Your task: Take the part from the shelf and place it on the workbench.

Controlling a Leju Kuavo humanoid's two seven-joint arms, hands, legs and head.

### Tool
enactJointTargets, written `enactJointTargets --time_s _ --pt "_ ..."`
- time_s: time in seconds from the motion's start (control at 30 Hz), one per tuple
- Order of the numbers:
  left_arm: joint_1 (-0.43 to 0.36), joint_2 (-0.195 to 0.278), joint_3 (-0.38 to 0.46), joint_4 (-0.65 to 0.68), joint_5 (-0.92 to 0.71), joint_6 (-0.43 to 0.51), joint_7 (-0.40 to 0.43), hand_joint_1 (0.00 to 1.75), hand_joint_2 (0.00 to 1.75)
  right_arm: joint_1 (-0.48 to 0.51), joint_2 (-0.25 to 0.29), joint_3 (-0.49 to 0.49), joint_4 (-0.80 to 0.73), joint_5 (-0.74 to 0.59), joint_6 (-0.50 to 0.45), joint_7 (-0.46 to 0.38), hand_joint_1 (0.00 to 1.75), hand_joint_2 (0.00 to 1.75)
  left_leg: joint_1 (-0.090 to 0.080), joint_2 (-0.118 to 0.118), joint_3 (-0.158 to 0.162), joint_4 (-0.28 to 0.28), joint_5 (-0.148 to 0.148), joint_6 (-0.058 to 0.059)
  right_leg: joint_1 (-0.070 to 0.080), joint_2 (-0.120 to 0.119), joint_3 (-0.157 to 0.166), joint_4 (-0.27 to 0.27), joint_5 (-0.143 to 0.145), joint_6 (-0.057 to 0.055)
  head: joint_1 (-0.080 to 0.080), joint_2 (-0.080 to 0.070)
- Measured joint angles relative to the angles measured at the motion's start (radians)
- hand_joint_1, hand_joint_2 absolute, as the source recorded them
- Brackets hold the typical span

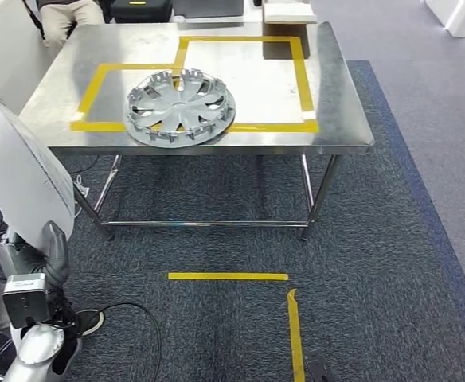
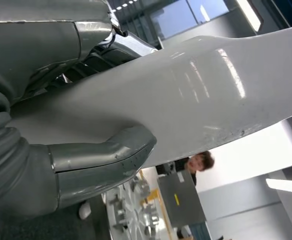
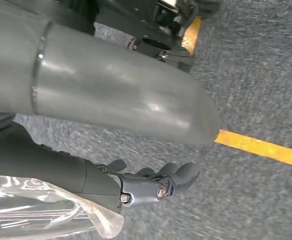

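The left hand point(image 2: 99, 165) grips a large white part point(image 2: 197, 95), thumb pressed on its glossy face, held low at the robot's left side. The right hand point(image 3: 152, 182) hangs over the carpet point(image 3: 257, 70), holding nothing, fingers loosely curled. A silver hubcap point(image 1: 181, 107) lies on the workbench point(image 1: 338, 119).

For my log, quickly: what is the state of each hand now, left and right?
Left hand: holding a large white curved part, thumb pressed on it.
Right hand: holding nothing; fingers look loosely curled, open or closed cannot be told.
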Motion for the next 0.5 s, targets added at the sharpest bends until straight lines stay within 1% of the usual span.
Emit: enactJointTargets --time_s 0.03,0.07,0.1,0.13,0.17,0.2,0.23,0.27,0.3,0.33,0.37,0.4,0.43,0.47,0.5 --pt "0.000 0.000 0.000 0.000 0.002 0.000 0.000 1.75 1.75 0.000 0.000 0.000 0.000 0.000 -0.001 0.000 0.00 0.00 -0.004 0.010 0.007 -0.017 -0.002 0.006 0.003 -0.010 0.002 0.000 -0.003 0.004 0.001 0.000" --pt "0.001 0.000 0.001 0.000 0.003 -0.001 0.000 1.75 1.75 -0.001 0.000 0.000 0.000 0.000 -0.003 0.000 0.00 0.00 -0.007 0.004 0.006 -0.020 -0.004 0.013 0.006 -0.019 0.004 0.000 -0.006 0.009 0.001 0.000" --pt "0.003 0.000 0.002 0.000 0.004 -0.001 0.000 1.75 1.75 -0.002 0.000 0.000 0.000 -0.001 -0.006 -0.002 0.00 0.00 -0.005 -0.005 0.005 -0.019 -0.004 0.019 0.006 -0.026 0.005 -0.001 -0.009 0.014 0.002 0.000" --pt "0.004 -0.001 0.002 -0.001 0.005 -0.001 0.000 1.75 1.75 -0.003 0.000 0.000 -0.001 -0.003 -0.009 -0.005 0.00 0.00 -0.004 -0.013 0.005 -0.022 -0.003 0.026 0.004 -0.015 0.003 0.004 -0.017 0.019 0.003 0.000" --pt "0.005 -0.001 0.003 -0.001 0.005 -0.002 0.000 1.75 1.75 -0.004 0.000 0.000 -0.001 -0.005 -0.014 -0.009 0.00 0.00 -0.001 -0.019 0.006 -0.024 -0.002 0.032 0.002 0.009 -0.006 0.025 -0.033 0.024 0.005 0.000" --pt "0.004 -0.002 0.004 -0.001 0.005 -0.004 0.000 1.75 1.75 -0.005 0.000 0.000 -0.002 -0.007 -0.017 -0.012 0.00 0.00 0.001 -0.024 0.007 -0.027 -0.002 0.038 0.000 0.038 -0.028 0.069 -0.059 0.028 0.008 0.000" --pt "0.004 -0.003 0.004 -0.001 0.005 -0.005 0.000 1.75 1.75 -0.005 0.000 0.000 -0.002 -0.009 -0.019 -0.014 0.00 0.00 0.002 -0.028 0.007 -0.027 -0.002 0.042 -0.002 0.067 -0.061 0.134 -0.090 0.030 0.011 0.000" --pt "0.004 -0.004 0.005 -0.001 0.005 -0.006 0.000 1.75 1.75 -0.002 0.000 0.000 -0.003 -0.010 -0.020 -0.015 0.00 0.00 0.001 -0.033 0.007 -0.027 -0.003 0.046 -0.002 0.082 -0.100 0.211 -0.120 0.031 0.012 0.000" --pt "0.004 -0.005 0.005 -0.001 0.005 -0.006 0.000 1.75 1.75 0.001 0.000 0.000 -0.002 -0.011 -0.020 -0.015 0.00 0.00 0.000 -0.039 0.008 -0.026 -0.004 0.047 -0.002 0.088 -0.136 0.274 -0.138 0.031 0.012 0.000" --pt "0.005 -0.006 0.005 -0.001 0.005 -0.007 0.000 1.75 1.75 0.004 0.000 0.000 -0.002 -0.012 -0.020 -0.015 0.00 0.00 0.000 -0.045 0.009 -0.026 -0.005 0.048 -0.001 0.089 -0.159 0.306 -0.136 0.031 0.012 0.000" --pt "0.005 -0.007 0.005 -0.001 0.005 -0.007 0.000 1.75 1.75 0.006 0.000 0.000 -0.002 -0.012 -0.020 -0.015 0.00 0.00 -0.001 -0.051 0.011 -0.026 -0.006 0.048 -0.001 0.090 -0.163 0.297 -0.113 0.029 0.012 0.000" --pt "0.006 -0.007 0.005 -0.001 0.005 -0.007 0.000 1.75 1.75 0.006 0.000 0.000 -0.003 -0.013 -0.020 -0.015 0.00 0.00 -0.001 -0.056 0.014 -0.025 -0.007 0.048 -0.001 0.090 -0.147 0.246 -0.072 0.026 0.012 0.000" --pt "0.006 -0.007 0.005 -0.001 0.005 -0.007 0.000 1.75 1.75 0.006 0.000 0.000 -0.003 -0.013 -0.020 -0.016 0.00 0.00 -0.001 -0.060 0.018 -0.025 -0.009 0.046 -0.001 0.091 -0.118 0.173 -0.027 0.022 0.013 0.000" --pt "0.005 -0.008 0.005 -0.001 0.005 -0.008 0.000 1.75 1.75 0.004 0.000 0.000 -0.003 -0.014 -0.021 -0.017 0.00 0.00 -0.003 -0.063 0.020 -0.023 -0.012 0.043 0.000 0.092 -0.088 0.103 0.005 0.018 0.013 0.000" --pt "0.005 -0.008 0.006 -0.001 0.006 -0.008 0.000 1.75 1.75 0.003 0.000 0.000 -0.003 -0.016 -0.021 -0.020 0.00 0.00 -0.005 -0.065 0.020 -0.021 -0.014 0.039 0.001 0.093 -0.064 0.053 0.021 0.014 0.012 0.000"
